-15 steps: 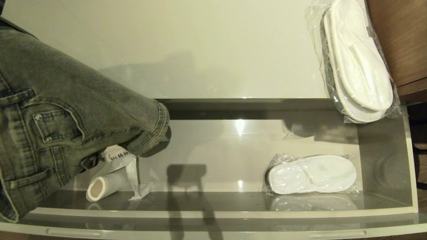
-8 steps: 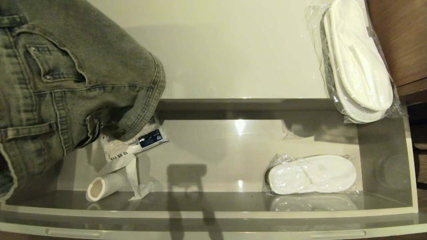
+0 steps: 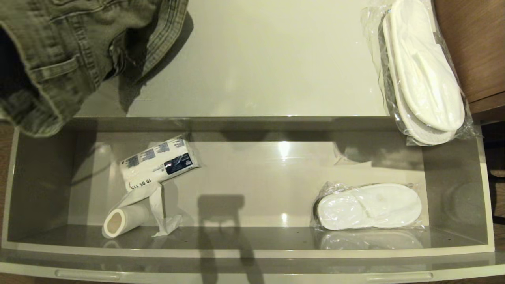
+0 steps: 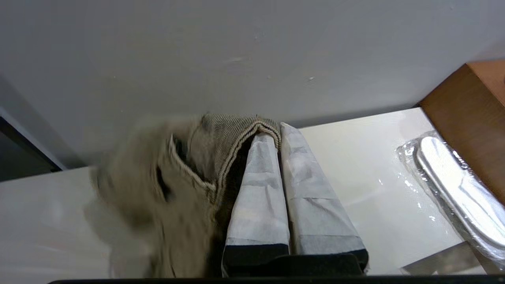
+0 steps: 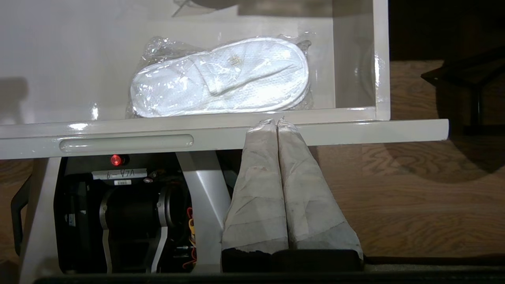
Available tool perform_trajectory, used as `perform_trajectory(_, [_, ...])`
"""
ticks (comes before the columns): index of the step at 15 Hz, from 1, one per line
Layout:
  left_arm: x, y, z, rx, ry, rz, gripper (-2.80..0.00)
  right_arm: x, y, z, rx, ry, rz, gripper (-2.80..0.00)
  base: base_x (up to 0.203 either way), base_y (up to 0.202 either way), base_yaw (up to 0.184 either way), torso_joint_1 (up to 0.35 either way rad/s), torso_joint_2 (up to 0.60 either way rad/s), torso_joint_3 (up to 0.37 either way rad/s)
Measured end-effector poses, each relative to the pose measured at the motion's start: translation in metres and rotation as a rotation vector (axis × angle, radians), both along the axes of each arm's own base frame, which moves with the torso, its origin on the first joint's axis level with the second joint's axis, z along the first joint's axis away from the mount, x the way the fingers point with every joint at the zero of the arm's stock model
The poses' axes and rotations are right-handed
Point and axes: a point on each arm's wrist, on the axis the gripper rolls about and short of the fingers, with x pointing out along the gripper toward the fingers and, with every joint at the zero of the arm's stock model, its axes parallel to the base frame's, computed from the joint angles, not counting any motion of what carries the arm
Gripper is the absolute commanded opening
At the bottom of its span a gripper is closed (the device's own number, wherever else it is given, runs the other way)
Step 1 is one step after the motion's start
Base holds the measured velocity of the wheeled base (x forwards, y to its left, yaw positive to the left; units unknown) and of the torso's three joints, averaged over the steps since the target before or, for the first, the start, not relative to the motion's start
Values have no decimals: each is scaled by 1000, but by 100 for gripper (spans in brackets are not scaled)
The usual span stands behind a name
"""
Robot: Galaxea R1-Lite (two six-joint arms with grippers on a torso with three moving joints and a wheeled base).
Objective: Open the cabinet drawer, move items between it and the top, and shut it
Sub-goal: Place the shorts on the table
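The left gripper [image 4: 272,128] has its wrapped fingers pressed together on a fold of the denim garment [image 3: 59,51], pinching the hem at the fingertips; in the head view the arm itself is hidden behind the cloth. The garment hangs bunched over the top's [image 3: 256,71] far-left corner, and part of it droops past the front edge toward the left end of the cabinet drawer [image 3: 252,252]; whether any of the fabric rests on the surface is hard to say, though it throws a dark shadow just beside it. The drawer is pulled out, with its two slot handles showing along the front. Inside, near the left end, a white tissue pack [image 3: 159,163] with blue print lies tilted toward the back wall, and a white paper roll [image 3: 122,221] with a loose tail lies just in front of it, close to the front wall. Toward the right end of the drawer floor lies one pair of white slippers [image 3: 369,206] in clear wrap, lengthwise along the front wall. A second wrapped pair [image 3: 424,71] lies at the top's right edge, its tip overhanging the drawer's back-right corner, next to the brown wooden furniture [image 3: 473,47]. The right gripper [image 5: 276,122] hangs below the drawer front near its right end, fingers together and gripping nothing.
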Motion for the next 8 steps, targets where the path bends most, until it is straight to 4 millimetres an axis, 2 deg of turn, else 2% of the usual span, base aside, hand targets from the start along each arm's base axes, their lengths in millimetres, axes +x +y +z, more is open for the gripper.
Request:
perform_trajectory(4, [35, -6, 2, -13, 5, -1, -280, 0, 0, 0, 0, 0, 0, -280, 0, 0, 0, 0, 0, 0])
perform_trajectory(8, [87, -14, -15, -52, 161, -35, -280, 0, 0, 0, 0, 0, -1, -280, 0, 0, 0, 0, 0, 0])
